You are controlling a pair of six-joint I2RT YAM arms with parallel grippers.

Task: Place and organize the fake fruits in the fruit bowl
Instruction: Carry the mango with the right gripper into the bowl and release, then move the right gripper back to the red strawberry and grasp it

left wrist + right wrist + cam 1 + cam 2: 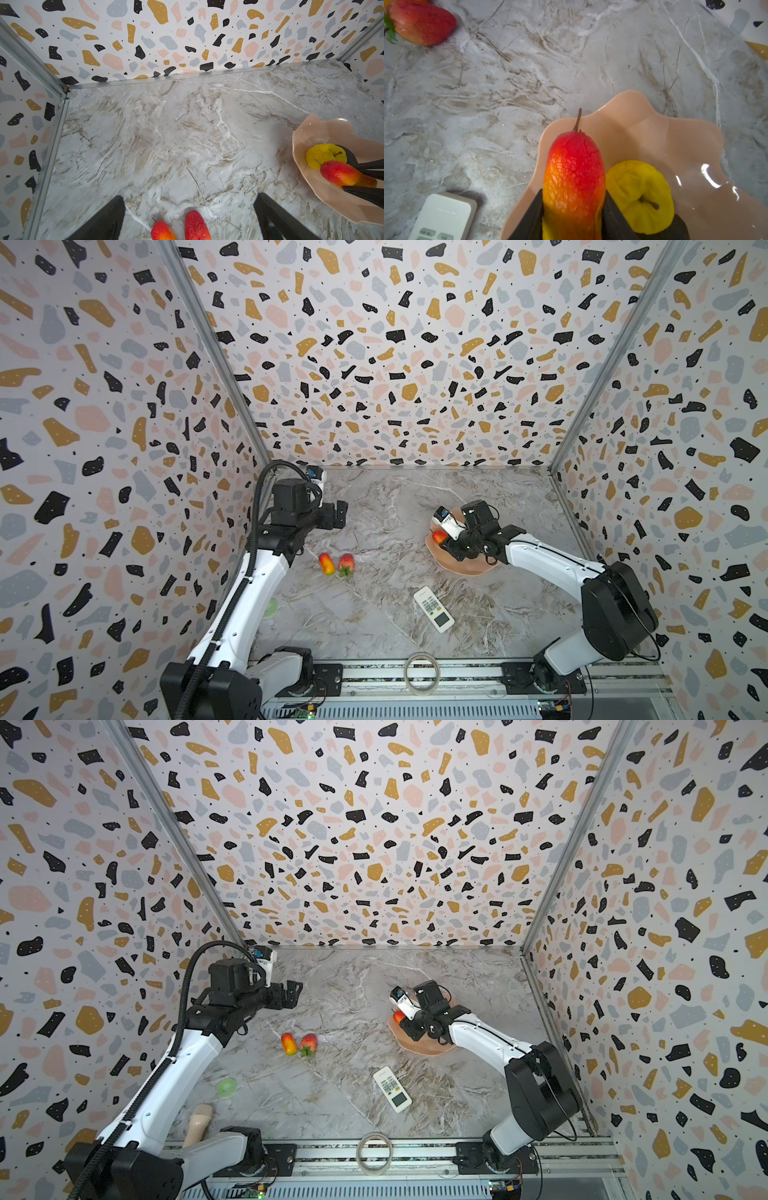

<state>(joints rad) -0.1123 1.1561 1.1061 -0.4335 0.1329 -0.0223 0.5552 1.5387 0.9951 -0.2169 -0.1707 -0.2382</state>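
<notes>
Over the fruit bowl point(654, 128), right claw point(574, 194) clamps 1 mango-like fruit point(573, 162) beside the yellow apple point(639, 187); left claw point(190, 197) wide.

A robotics lab test cell: terrazzo-print panels point(374, 344) on bare aluminium posts point(212, 348) box in a marble-look tabletop point(395, 497), and two robot arms point(257, 585) stand on a slotted rail point(457, 674) along its near edge, circuit boards point(305, 711) exposed.

A dark shape point(681, 228), perhaps fruit, sits half hidden behind the yellow apple point(639, 187).
</notes>
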